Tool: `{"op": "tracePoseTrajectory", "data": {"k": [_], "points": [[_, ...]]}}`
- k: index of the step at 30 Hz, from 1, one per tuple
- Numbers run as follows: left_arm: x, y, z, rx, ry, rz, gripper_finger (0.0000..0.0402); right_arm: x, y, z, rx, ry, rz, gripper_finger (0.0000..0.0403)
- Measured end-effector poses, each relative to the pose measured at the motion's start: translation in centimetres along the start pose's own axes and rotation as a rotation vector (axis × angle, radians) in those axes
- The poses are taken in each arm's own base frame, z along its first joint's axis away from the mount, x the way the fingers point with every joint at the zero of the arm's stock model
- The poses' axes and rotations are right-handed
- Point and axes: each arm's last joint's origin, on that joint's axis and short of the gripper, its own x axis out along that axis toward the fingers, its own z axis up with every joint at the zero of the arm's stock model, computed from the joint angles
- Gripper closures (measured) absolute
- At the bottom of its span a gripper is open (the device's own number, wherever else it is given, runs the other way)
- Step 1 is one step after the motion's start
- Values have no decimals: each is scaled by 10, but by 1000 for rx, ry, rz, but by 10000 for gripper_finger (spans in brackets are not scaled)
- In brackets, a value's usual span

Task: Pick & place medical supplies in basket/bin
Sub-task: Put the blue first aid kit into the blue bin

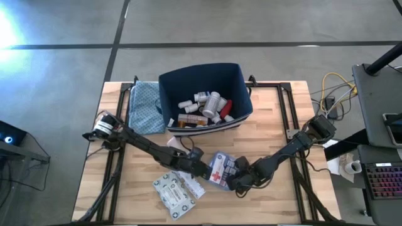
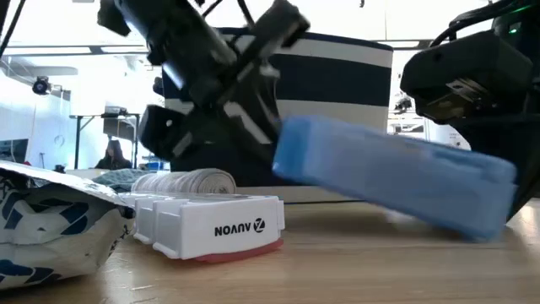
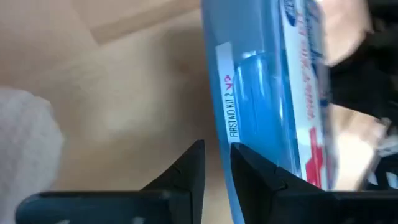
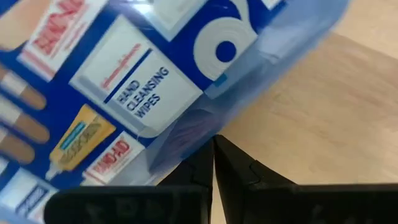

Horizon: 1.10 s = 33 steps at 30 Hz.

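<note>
A grey concrete floor (image 1: pixel 251 22) with dark seams surrounded the light wooden table (image 1: pixel 282 188). A desk (image 1: pixel 377 100) with a backlit keyboard (image 1: pixel 384 181) stood to one side, with yellow cables (image 1: pixel 336 85) nearby. Beyond, bright windows (image 2: pixel 51 93) lit a seated person (image 2: pixel 111 156).

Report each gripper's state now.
Left gripper: slightly open, pressed against one end of the tilted blue plastic first-aid box.
Right gripper: shut, against the box's other end.
</note>
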Motion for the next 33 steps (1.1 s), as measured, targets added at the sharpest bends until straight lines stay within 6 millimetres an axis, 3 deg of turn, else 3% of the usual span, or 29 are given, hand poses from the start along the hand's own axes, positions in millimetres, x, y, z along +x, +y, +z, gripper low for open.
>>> {"op": "tracePoseTrajectory", "data": {"k": [12,33], "points": [[-18,-37,4,93,-44,-178,340,1,-2,0,-8,13,-13,394],[-16,-39,7,129,-77,-171,340,0,-4,0,-18,55,-45,394]]}}
